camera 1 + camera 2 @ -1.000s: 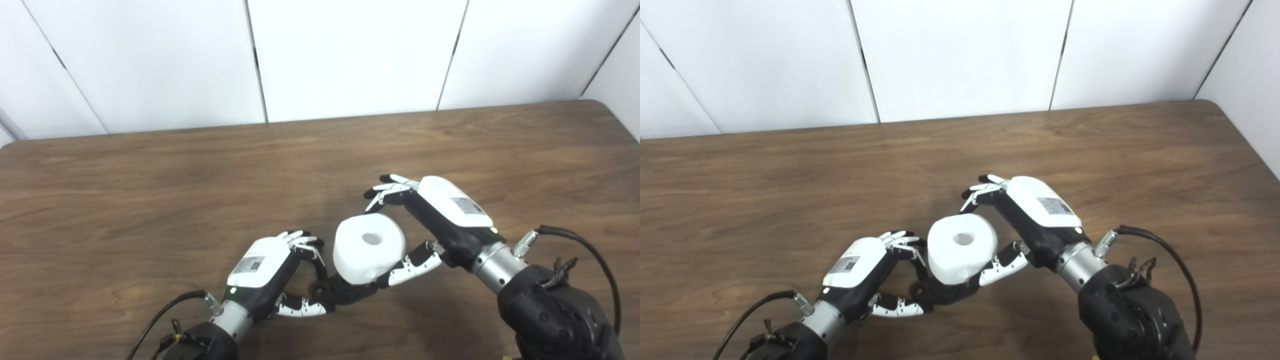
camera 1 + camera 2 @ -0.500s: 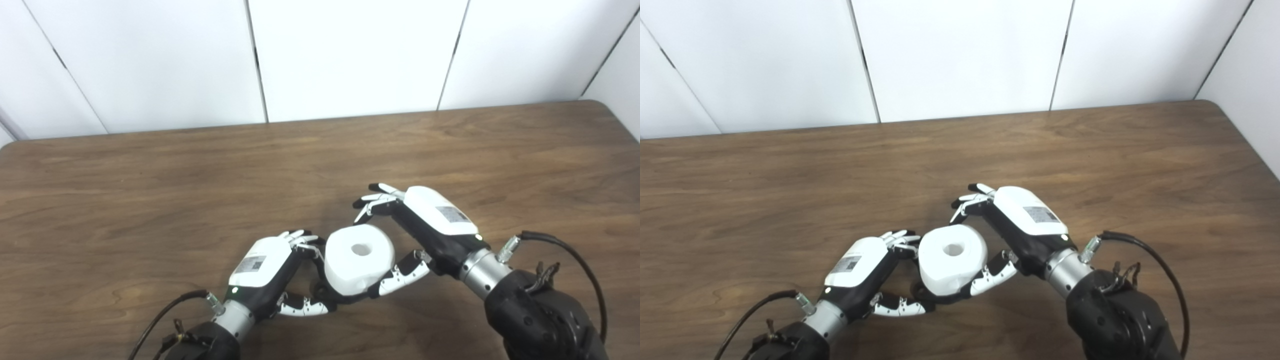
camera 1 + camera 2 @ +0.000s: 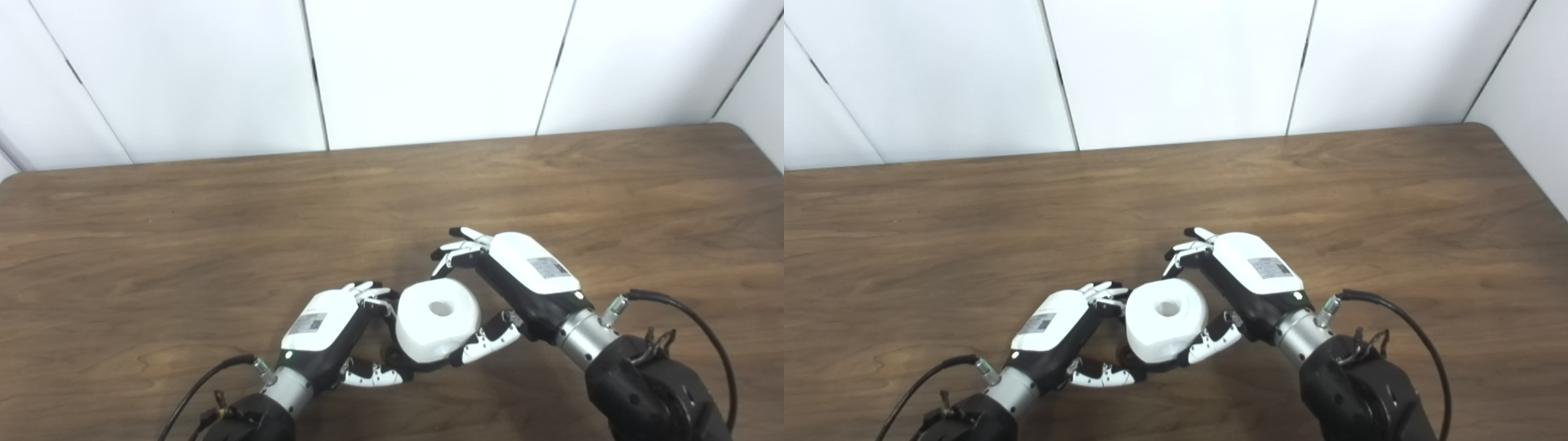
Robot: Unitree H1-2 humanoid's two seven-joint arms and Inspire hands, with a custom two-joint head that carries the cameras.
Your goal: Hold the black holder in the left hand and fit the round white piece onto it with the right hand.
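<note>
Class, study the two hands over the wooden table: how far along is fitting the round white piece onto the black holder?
Done: the left hand grips the black holder, and the right hand has the round white piece directly above it. In hand: lowering the piece onto the holder. Left: whether it is fully seated is hidden, and the right hand has not yet released it.

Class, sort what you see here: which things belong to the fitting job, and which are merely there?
In the job:
- black holder
- round white piece
- left hand
- right hand

Merely there:
- wooden table
- white wall panels
</note>
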